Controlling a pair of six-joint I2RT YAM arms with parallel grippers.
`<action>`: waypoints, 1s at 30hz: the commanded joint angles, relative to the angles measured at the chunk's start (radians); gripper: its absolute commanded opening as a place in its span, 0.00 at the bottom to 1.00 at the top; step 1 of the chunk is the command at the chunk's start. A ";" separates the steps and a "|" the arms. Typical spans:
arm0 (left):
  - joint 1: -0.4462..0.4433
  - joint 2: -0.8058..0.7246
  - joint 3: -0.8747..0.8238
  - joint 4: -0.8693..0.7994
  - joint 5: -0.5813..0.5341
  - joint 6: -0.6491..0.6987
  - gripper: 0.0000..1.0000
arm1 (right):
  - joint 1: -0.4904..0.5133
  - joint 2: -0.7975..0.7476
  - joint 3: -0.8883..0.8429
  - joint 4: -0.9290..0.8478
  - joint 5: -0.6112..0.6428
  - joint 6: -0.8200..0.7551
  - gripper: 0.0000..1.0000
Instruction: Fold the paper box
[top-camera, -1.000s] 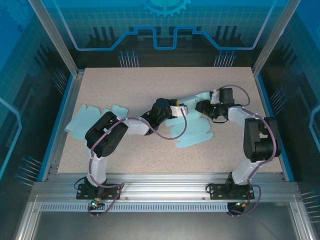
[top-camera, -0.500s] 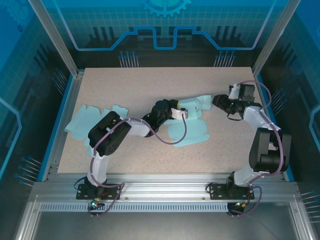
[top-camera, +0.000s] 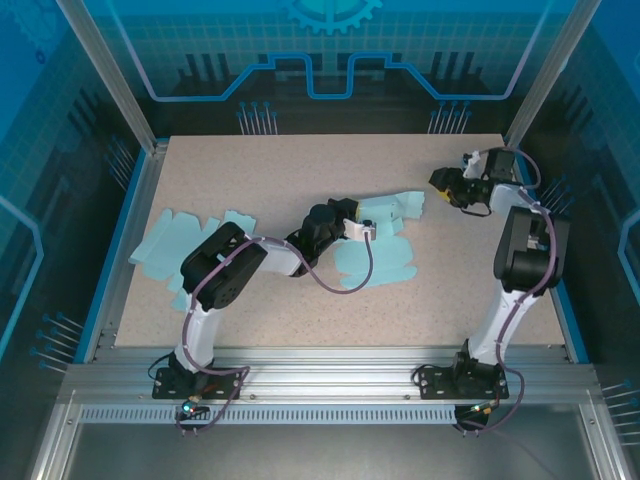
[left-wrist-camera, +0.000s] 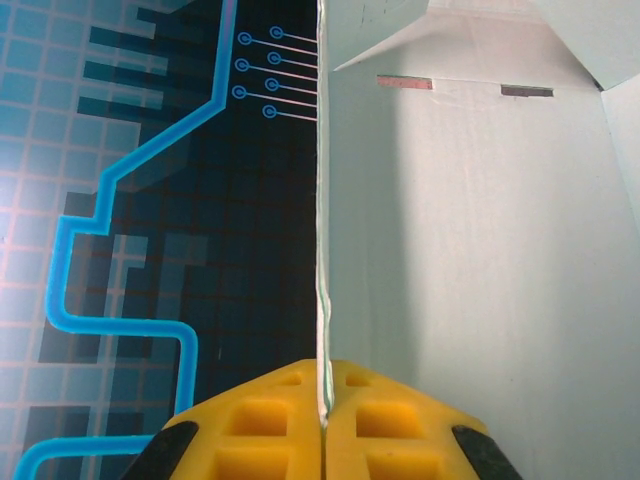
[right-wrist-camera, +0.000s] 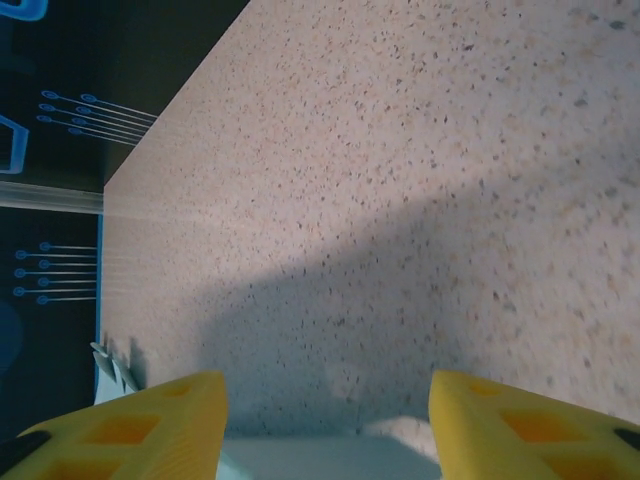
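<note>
The paper box (top-camera: 385, 245) is a pale blue flat sheet with flaps, lying partly raised near the table's middle. My left gripper (top-camera: 361, 228) is shut on one of its edges. In the left wrist view the yellow fingers (left-wrist-camera: 270, 420) pinch the thin paper edge (left-wrist-camera: 323, 300), and a pale panel (left-wrist-camera: 480, 250) stretches away to the right. My right gripper (top-camera: 441, 182) hovers at the far right of the table, apart from the sheet. Its yellow fingers (right-wrist-camera: 140, 425) stand open over bare tabletop with nothing between them.
A pile of other pale blue paper blanks (top-camera: 175, 245) lies at the table's left side. The speckled table (top-camera: 300, 170) is bounded by blue rails and metal posts. The right arm's elbow (top-camera: 525, 250) stands tall near the right edge.
My right gripper has drawn back from the paper toward the far right corner and opened a little wider. The sheet has settled slightly; the left gripper keeps its grip.
</note>
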 joint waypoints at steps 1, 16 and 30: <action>-0.009 0.022 -0.017 0.047 0.004 0.020 0.00 | 0.001 0.091 0.102 -0.033 -0.064 0.039 0.56; -0.008 0.048 -0.018 0.065 -0.009 0.021 0.00 | 0.109 0.192 0.185 -0.170 -0.056 -0.059 0.55; -0.001 0.068 -0.006 0.063 -0.024 0.035 0.00 | 0.116 -0.029 -0.101 -0.073 0.000 -0.090 0.55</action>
